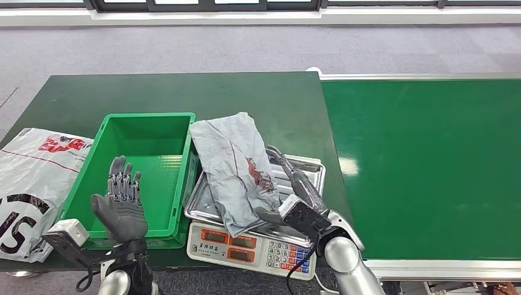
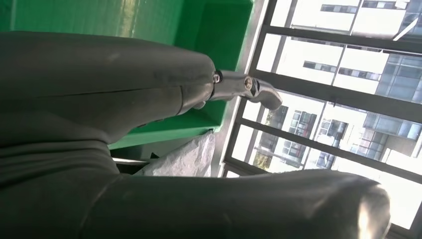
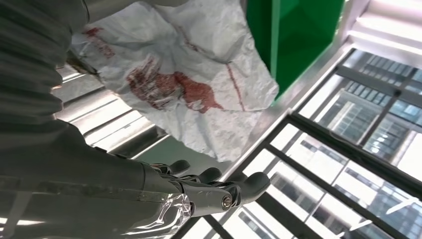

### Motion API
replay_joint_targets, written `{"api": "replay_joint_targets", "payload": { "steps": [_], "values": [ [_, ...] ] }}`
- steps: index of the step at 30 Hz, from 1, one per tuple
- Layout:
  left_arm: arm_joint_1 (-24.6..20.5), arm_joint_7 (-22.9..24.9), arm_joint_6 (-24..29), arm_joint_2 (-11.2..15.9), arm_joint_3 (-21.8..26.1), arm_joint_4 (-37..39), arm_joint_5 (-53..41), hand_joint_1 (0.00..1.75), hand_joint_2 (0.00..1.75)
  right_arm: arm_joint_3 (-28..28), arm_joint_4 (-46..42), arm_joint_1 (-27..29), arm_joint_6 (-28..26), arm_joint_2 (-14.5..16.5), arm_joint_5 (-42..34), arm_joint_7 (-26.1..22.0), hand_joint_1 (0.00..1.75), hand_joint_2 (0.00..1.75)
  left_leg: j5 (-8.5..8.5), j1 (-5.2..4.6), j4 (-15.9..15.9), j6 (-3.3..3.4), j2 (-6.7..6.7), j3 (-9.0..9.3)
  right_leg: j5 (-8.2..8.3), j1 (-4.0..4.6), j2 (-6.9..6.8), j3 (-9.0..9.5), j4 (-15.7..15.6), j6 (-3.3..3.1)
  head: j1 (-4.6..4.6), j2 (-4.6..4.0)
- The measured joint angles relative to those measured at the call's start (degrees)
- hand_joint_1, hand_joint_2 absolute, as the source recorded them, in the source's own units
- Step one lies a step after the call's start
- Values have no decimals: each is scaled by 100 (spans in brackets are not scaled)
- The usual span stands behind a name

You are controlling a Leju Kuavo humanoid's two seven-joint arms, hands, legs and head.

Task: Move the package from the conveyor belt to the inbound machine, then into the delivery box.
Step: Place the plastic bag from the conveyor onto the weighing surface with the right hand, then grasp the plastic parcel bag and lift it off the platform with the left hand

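The bright green conveyor belt (image 1: 424,166) lies beside the dark green surface (image 1: 184,92). The green plastic crate (image 1: 144,172) stands just left of the steel-trayed scale (image 1: 246,243). A crumpled grey plastic package (image 1: 233,166) lies across the tray. The right hand (image 1: 292,184) rests alongside it, fingers extended; the left hand (image 1: 123,206) is raised, fingers spread, empty.

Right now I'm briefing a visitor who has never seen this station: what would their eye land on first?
Most likely the crumpled grey package with a red print, draped over the steel pan of the weighing scale at the table's front edge, with the right hand beside it on the pan. Next, the bright green bin left of the scale, where the left hand is raised with fingers apart, holding nothing. The green conveyor belt covers the right side.
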Motion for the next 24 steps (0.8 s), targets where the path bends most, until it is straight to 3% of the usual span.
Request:
{"api": "replay_joint_targets", "payload": {
  "steps": [6, 10, 12, 14, 19, 24],
  "values": [
    [3, 223, 206, 84, -43, -69, -1047, 0, 0, -121, -400, 198, -33, -185, 79, 234, 0, 175, 0, 0, 1, 0, 0, 0, 0, 0, 0, -3, 0, 0, 0, 0],
    [-180, 547, 426, 247, -307, -17, -2638, 0, 175, -230, -807, 367, 9, -238, -80, -226, 0, 175, 1, 0, 3, 0, -3, -4, 1, 0, -2, -9, 0, 0, 0, 0],
    [-556, 749, 713, 346, -532, 235, -3726, 0, 175, -264, -1093, 423, 264, -242, -405, -717, 0, 175, 3, -1, 4, 2, -6, -5, 2, -1, -7, -11, -1, 1, -1, 0],
    [-1209, 847, 921, 442, -823, 826, -4445, 0, 175, -274, -1366, 449, 581, -248, -686, -1099, 0, 175, 11, -2, 5, 6, -14, -6, 8, -2, -20, -8, -1, 4, -1, 0],
    [-2982, 755, 1242, 504, -1661, 2943, -5075, 0, 175, -274, -1685, 460, 993, -270, -903, -1460, 0, 175, 32, -5, 4, 7, -11, -11, 37, -6, -21, -6, -1, 5, 0, 0],
    [-3680, 761, 1338, 504, -2149, 4044, -5184, 0, 175, -273, -1750, 459, 1058, -288, -901, -1490, 0, 175, 32, -8, 5, 8, 6, -10, 44, -9, 2, -16, -1, 7, 0, 0]
  ]
}}
